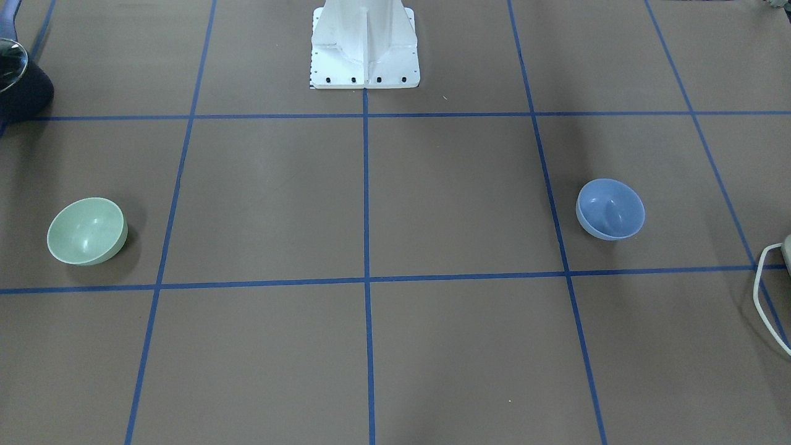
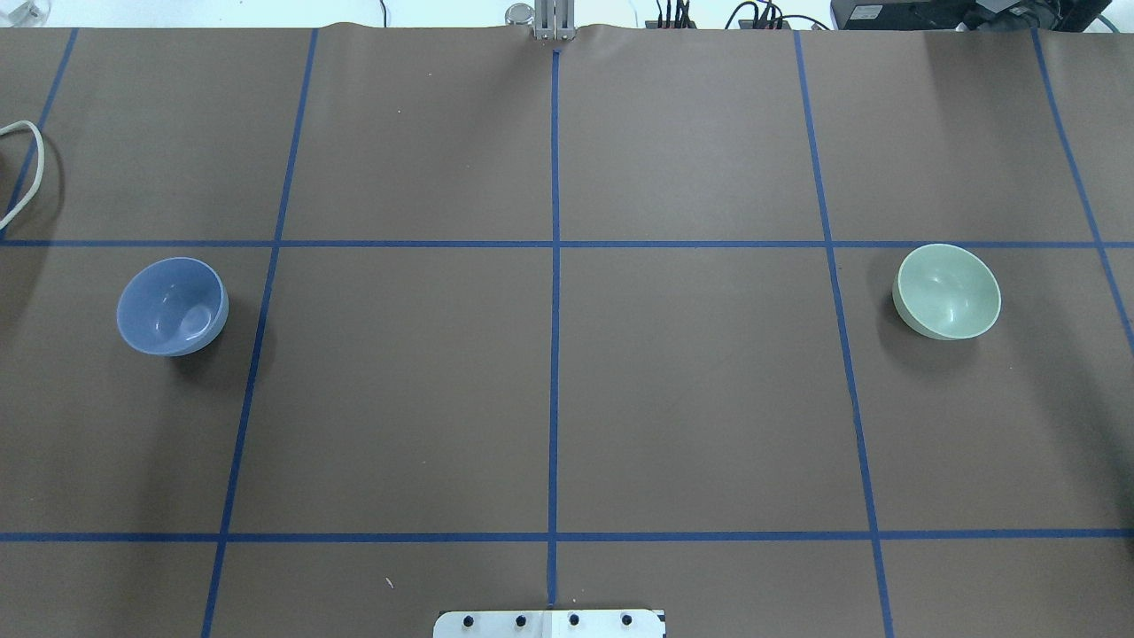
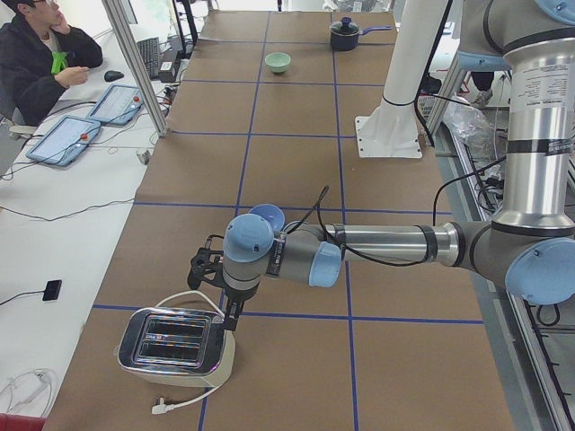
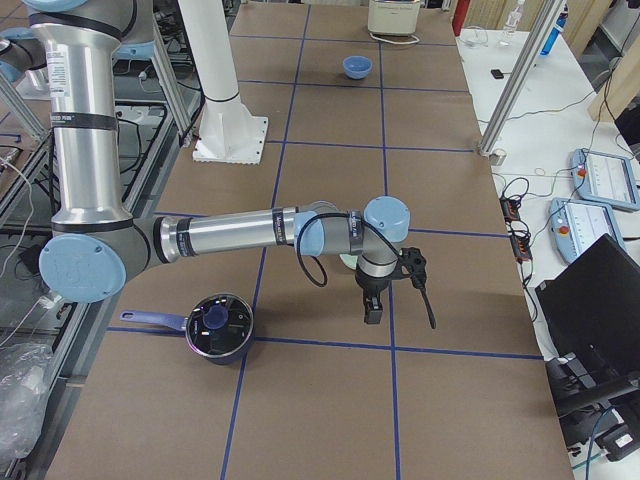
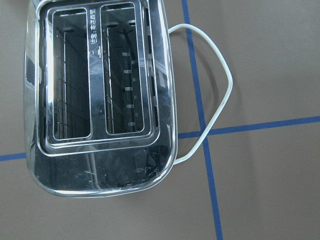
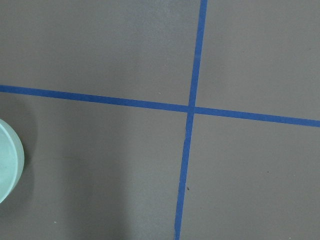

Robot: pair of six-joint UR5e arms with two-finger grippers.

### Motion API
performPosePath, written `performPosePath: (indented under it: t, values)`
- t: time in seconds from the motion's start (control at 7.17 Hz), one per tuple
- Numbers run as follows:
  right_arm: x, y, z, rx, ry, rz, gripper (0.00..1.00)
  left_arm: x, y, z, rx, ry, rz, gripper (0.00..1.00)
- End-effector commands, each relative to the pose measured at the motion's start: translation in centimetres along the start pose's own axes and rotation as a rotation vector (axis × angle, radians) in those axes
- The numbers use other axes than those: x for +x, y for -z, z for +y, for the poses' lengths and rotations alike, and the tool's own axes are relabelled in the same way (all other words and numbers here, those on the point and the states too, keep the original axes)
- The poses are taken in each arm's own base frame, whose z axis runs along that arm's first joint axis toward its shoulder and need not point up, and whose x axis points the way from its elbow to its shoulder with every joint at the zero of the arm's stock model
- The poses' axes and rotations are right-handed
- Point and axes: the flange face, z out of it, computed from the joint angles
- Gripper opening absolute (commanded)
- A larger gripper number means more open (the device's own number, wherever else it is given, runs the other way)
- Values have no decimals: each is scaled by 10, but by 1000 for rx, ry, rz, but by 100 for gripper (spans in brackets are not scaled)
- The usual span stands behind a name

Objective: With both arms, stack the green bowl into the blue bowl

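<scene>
The brown counter (image 2: 691,399), crossed by blue tape lines, fills the overhead view. In the left side view the left arm (image 3: 386,242) stretches low across the middle of the frame, and its wrist ends above a chrome toaster (image 3: 175,339) at the lower left. Its jaws point down at the toaster, and I cannot tell whether they are apart or together. In the right side view the right arm (image 4: 230,232) reaches across the centre, its jaws hanging over bare counter to the right of a dark pot (image 4: 218,328) with a glass lid; their state cannot be told either. The white base stand (image 1: 364,43) sits at the top centre of the front view. In the overhead view the green bowl (image 2: 948,291) stands upright at the middle right and the blue bowl (image 2: 171,306) upright at the middle left, well apart, each in its own taped square. A white cable (image 5: 220,75) loops beside the toaster.
</scene>
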Motion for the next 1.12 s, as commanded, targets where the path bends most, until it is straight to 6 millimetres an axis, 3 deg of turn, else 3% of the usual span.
performPosePath:
  t: [0.0,0.14,0.28,0.56,0.84,0.98]
  values:
    - [-1,1,-1,3,2,0,100,7,3,-5,18,-29,26,98]
    - [-5,3,-2,7,10,0,100,16,11,-10,86,-84,31,98]
    - [-11,-1,-4,0,20,-10,100,51,-11,-24,52,-81,61,98]
    - [-16,-2,-6,-2,29,-11,100,134,-51,-32,-32,47,86,98]
    - [-16,-2,-6,-2,29,-11,100,201,-102,-41,-90,90,29,98]
    - [-16,-2,-6,-2,31,-11,100,221,-118,-34,-122,89,37,98]
